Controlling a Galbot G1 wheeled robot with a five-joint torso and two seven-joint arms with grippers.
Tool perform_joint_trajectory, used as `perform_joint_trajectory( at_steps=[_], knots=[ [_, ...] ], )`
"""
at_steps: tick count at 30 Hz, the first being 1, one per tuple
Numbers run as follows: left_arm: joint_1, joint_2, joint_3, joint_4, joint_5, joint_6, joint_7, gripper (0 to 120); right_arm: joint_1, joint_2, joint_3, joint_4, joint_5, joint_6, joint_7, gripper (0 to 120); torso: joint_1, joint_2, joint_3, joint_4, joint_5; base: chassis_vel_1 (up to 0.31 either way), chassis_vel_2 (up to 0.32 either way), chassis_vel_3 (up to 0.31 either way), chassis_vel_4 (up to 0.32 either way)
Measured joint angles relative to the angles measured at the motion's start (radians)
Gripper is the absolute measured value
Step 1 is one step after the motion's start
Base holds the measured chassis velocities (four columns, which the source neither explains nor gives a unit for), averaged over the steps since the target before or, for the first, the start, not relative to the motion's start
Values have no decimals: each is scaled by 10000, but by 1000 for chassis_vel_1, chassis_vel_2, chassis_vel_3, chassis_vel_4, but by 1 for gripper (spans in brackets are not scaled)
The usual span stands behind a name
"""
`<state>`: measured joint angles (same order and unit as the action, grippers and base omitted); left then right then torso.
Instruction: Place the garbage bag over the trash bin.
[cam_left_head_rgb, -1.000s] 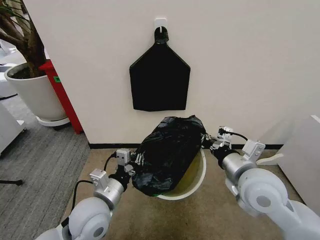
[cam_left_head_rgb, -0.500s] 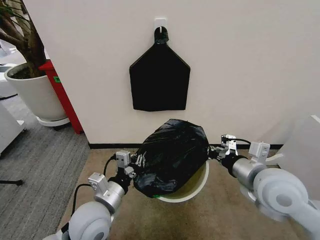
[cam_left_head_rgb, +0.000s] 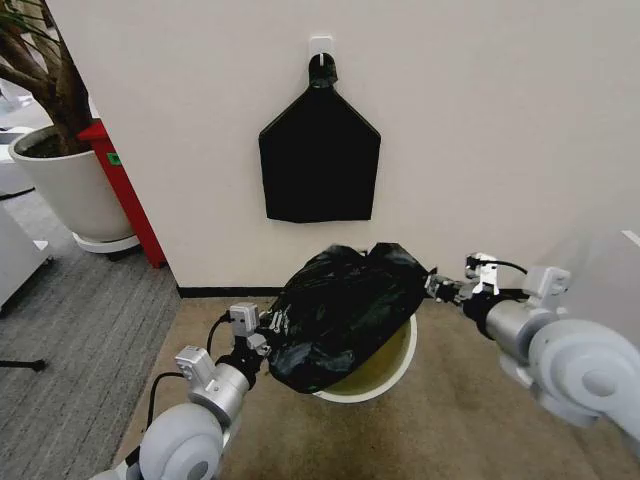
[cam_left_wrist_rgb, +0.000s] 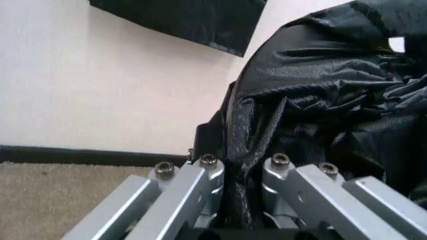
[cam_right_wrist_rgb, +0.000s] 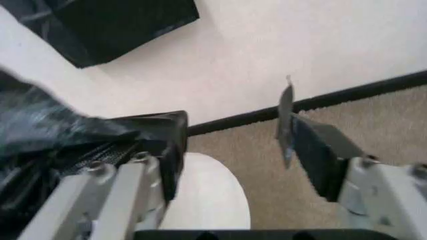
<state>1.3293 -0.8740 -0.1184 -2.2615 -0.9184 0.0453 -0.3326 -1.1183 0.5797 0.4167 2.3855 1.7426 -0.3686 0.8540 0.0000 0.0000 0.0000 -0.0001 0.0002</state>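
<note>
carpet: trash bin (cam_left_head_rgb: 398, 372) under garbage bag (cam_left_head_rgb: 345, 312); left gripper (cam_left_head_rgb: 265, 328) pinching bag.

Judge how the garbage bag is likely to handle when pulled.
The garbage bag looks thin and crinkled, so probably floppy and light. Its glossy film may slip. Bunched in the left gripper, it likely stretches or tears rather than resists.

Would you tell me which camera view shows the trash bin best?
The head view: the trash bin shows its rim and part of its inside beneath the garbage bag. The right wrist view catches just a white patch of it.
</note>
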Motion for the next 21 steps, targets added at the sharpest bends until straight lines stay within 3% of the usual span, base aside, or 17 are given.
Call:
perform_joint_trajectory(
  at_steps=[5, 12, 17, 21],
  knots=[
    [-42, 34, 0, 100, -64, 44, -2, 4, 50, -25, 252, 6, 440, -7, 94, 70, 0, 0, 0, 1, -3, 0, 0, 0, 0],
    [-70, 101, 6, 19, -75, 120, 23, 4, -23, -236, -441, 185, -1028, -627, -797, 96, 0, -1, 0, 2, -2, 0, 0, 0, 0],
    [-178, 213, -28, -25, -189, 186, 19, 4, -152, -508, -680, 115, -2890, -1041, -2064, 100, 0, -2, 0, 1, -1, 0, 0, 0, 0],
    [-253, 244, -34, -18, -253, 234, -39, 4, -135, -672, -604, 192, -3155, -1076, -2320, 100, 0, -1, 0, 1, -2, 0, 0, 0, 0]
  ],
)
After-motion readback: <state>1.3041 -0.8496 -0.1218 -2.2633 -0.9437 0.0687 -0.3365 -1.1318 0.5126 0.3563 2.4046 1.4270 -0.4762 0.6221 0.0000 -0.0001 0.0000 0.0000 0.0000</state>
